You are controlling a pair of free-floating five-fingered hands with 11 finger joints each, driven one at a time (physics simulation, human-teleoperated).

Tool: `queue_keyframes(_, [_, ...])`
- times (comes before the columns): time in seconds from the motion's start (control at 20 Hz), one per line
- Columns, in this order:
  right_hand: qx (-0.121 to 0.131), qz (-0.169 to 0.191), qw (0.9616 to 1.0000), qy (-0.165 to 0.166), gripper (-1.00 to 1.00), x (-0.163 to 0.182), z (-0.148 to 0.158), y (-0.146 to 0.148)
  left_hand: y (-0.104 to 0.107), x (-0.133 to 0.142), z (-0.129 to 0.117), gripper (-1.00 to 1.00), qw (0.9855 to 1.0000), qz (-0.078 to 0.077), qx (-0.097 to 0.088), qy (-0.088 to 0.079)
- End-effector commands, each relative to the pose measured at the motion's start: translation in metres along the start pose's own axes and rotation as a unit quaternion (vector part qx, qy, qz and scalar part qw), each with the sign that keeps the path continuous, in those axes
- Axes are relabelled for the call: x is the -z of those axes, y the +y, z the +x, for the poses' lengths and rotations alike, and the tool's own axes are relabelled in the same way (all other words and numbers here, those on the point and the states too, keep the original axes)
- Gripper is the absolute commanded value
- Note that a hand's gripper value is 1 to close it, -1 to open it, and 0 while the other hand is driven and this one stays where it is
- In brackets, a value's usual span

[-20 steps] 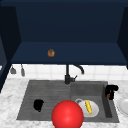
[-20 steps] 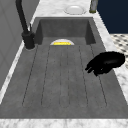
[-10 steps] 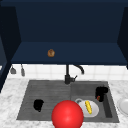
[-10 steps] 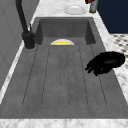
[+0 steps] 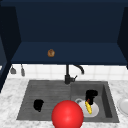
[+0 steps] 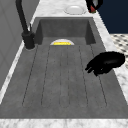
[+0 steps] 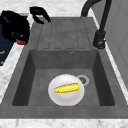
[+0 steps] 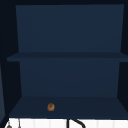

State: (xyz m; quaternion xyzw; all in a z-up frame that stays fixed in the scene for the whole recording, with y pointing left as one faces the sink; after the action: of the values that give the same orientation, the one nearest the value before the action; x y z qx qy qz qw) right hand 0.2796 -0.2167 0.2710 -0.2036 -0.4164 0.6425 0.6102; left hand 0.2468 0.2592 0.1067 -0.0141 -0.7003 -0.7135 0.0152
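The right hand [image 5: 91,95] hangs above the sink basin [image 5: 107,100], fingers clamped on something red, with the corn cob [image 5: 88,107] lying on its plate [image 5: 94,111] and the left hand [image 5: 38,104], loosely open, over the drainboard [image 5: 47,92]
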Motion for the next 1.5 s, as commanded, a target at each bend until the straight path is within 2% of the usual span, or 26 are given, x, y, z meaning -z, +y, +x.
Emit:
queue_keyframes(0.0, [-0.005, -0.005, 1.0000, 0.002, 1.00, 0.015, 0.027, 0.012, 0.000, 0.000, 0.000, 0.00, 1.0000, 0.000, 0.000, 0.000])
queue_keyframes(0.25, [-0.019, -0.005, 0.9997, 0.013, 1.00, 0.041, 0.060, 0.030, 0.000, 0.000, 0.000, 0.00, 1.0000, 0.000, 0.000, 0.000])
queue_keyframes(0.45, [-0.023, -0.004, 0.9996, 0.013, 1.00, 0.064, 0.077, 0.047, 0.000, 0.000, 0.000, 0.00, 1.0000, 0.000, 0.000, 0.000])
queue_keyframes(0.5, [-0.031, -0.008, 0.9993, 0.018, 1.00, 0.071, 0.079, 0.048, 0.000, 0.000, 0.000, 0.00, 1.0000, 0.000, 0.000, 0.000])
queue_keyframes(0.65, [-0.042, -0.024, 0.9986, 0.023, 1.00, 0.084, 0.078, 0.051, 0.000, 0.000, 0.000, 0.00, 1.0000, 0.000, 0.000, 0.000])
queue_keyframes(1.1, [-0.049, -0.041, 0.9978, 0.018, 1.00, 0.127, 0.064, 0.063, 0.000, 0.000, 0.000, 0.00, 1.0000, 0.000, 0.000, 0.000])
queue_keyframes(1.2, [-0.057, -0.040, 0.9974, 0.021, 1.00, 0.136, 0.064, 0.070, 0.000, 0.000, 0.000, 0.00, 1.0000, 0.000, 0.000, 0.000])
queue_keyframes(1.45, [-0.078, -0.068, 0.9944, 0.023, 1.00, 0.155, 0.056, 0.082, 0.000, 0.000, 0.000, 0.00, 1.0000, 0.000, 0.000, 0.000])
